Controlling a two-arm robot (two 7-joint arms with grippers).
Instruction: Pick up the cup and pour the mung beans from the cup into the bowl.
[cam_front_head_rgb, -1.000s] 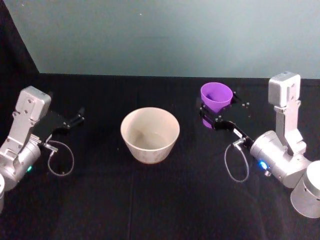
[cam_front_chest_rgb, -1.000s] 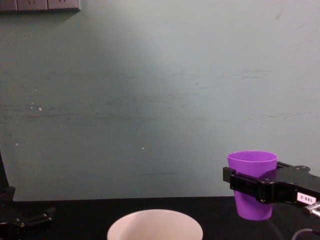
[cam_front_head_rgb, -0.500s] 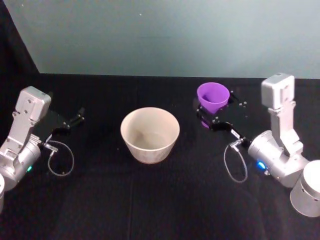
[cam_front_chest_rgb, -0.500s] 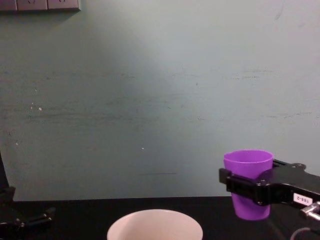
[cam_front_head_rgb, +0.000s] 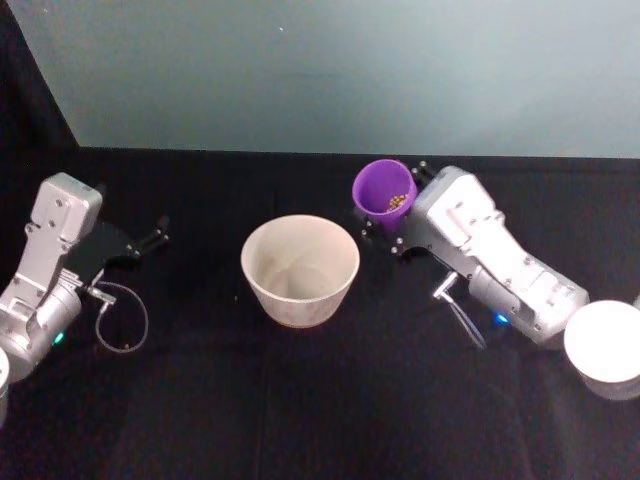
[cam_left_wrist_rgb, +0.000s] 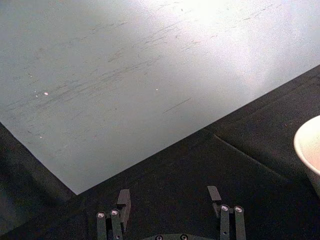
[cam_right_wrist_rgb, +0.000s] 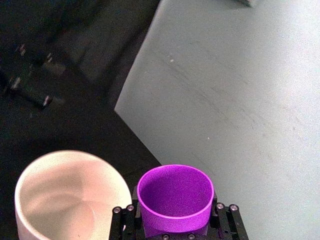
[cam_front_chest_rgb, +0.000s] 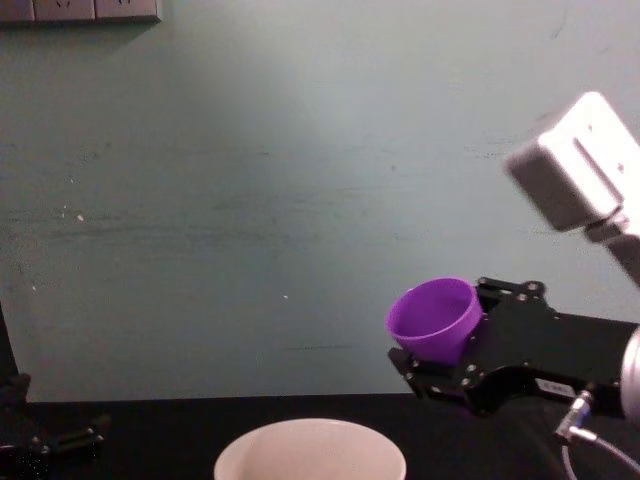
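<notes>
Pour's on: your right gripper clamps the tilted cup beside the bowl, mid-worktop, mung beans inside. Move over the rim, tip further; left gripper idles spread-open, left edge

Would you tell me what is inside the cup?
Mung beans show inside the tilted cup, held by the right gripper; the cup's wall hides how many.
</notes>
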